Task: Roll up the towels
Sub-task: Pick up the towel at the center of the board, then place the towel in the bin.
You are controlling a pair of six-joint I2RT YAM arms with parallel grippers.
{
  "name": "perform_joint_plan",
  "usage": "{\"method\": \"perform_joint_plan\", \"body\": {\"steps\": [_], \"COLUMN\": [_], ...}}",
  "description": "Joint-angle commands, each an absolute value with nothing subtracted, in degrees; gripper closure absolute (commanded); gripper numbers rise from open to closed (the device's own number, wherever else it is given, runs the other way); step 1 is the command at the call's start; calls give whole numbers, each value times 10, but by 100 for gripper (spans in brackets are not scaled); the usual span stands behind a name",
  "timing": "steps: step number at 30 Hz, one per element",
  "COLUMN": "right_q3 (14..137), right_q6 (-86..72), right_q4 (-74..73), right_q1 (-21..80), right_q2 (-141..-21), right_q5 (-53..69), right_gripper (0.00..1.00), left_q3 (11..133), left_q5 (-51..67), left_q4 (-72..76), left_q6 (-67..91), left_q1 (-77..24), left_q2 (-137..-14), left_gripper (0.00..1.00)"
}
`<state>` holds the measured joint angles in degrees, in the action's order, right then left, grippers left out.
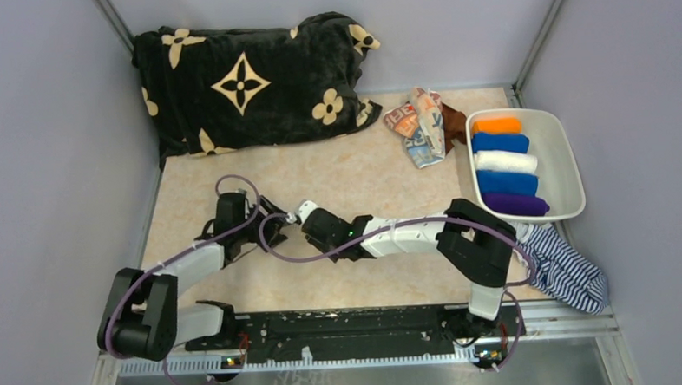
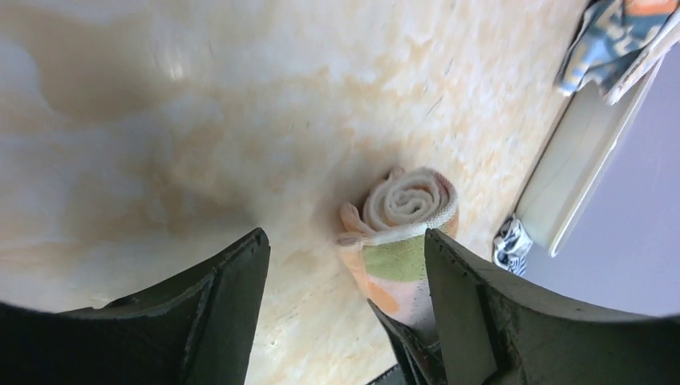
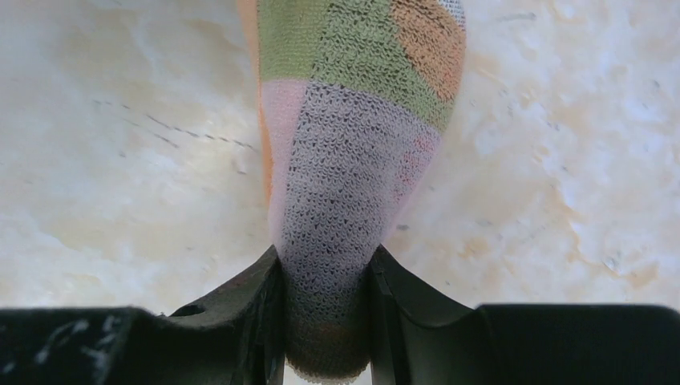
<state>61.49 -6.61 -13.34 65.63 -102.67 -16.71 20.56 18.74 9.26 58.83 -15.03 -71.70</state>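
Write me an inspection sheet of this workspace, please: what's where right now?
Surface: marbled beige table.
Job's things: printed roll mid-table; five coloured rolls in white bin; unrolled towels beside it.
Clutter: black flowered blanket; striped cloth.
End effectors: left end effector open around the roll's end; right end effector shut on printed roll.
Cables: purple cables looping over the arms.
Surroundings: grey walls.

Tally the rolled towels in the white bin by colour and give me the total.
orange roll: 1
blue rolls: 2
white roll: 1
purple roll: 1
Total in the white bin: 5
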Motion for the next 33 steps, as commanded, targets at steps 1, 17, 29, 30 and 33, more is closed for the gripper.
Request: {"method": "perform_joint_plan", "body": {"steps": [1,17,29,30,33], "right_q3": [615,745,784,785,786], "right_q6": [-62,75,262,277,314], "right_q4": [-219,-444,-260,-240,-190], "right_q1": [627,328,75,56,-5], "right_q2": [-967,-794,-853,-865,-903], "right_q5": [-206,-452,-504,-497,-486], "right_gripper": [100,100,100,100,100], "left_q3": [291,529,515,513,512], "left_q5": [177,46,-15,-13,-4], "left_q4": [-18,-210,-222,-221,-219], "left_q6": [482,204,140,140,141], "left_q1": [-107,-84,-178,-182,-185], "left_q2": [-691,-606,-602,-606,-621], "left_gripper": [23,14,6,6,5]}}
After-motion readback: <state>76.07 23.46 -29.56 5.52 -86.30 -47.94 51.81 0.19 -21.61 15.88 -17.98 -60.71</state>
